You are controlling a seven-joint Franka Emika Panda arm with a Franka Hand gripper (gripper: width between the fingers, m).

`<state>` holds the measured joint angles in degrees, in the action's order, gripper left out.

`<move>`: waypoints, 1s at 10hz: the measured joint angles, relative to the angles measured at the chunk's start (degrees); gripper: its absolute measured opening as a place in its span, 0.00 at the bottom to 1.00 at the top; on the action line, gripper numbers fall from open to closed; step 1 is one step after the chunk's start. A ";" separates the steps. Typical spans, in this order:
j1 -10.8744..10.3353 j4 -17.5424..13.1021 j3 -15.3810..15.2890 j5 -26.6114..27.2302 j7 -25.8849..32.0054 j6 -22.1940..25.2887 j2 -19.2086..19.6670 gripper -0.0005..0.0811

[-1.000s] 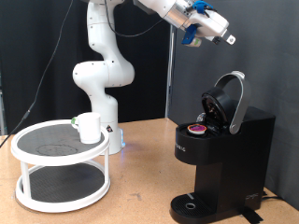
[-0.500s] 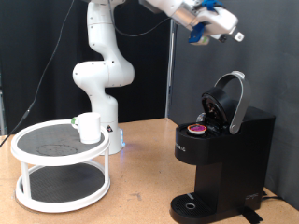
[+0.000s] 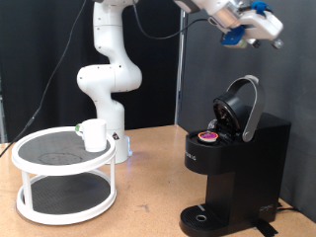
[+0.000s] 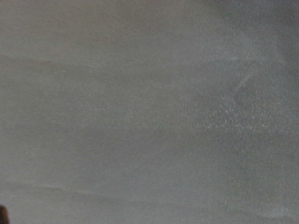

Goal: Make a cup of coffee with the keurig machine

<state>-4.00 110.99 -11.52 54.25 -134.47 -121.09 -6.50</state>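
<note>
Exterior view: the gripper (image 3: 274, 36) is seen high up near the top right corner, well above the keurig machine (image 3: 232, 163) and touching nothing. Its fingers are spread wide open, and nothing is seen between them. The machine stands on the table (image 3: 138, 212) towards its right edge, with its domed lid (image 3: 240, 107) raised. A pod (image 3: 208, 136) with a purple top is seated in the open chamber. The round drip base (image 3: 202, 216) at the front is bare. The cup (image 3: 94, 134) is placed upright on the upper tier of a white two-tier rack (image 3: 65, 174) at the table's left side, near that tier's right rim and well apart from the machine. In the wrist view only a blurred grey surface is shown.
</note>
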 joint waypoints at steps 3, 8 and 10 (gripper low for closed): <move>-0.83 -1.18 -2.89 -0.26 -0.42 -3.14 2.48 0.91; -0.07 0.27 -2.49 -1.48 0.05 -1.06 1.71 0.91; 1.09 1.92 -1.64 -3.22 -0.09 1.52 1.38 0.58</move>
<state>-2.91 112.91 -13.17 51.02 -134.56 -119.57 -5.13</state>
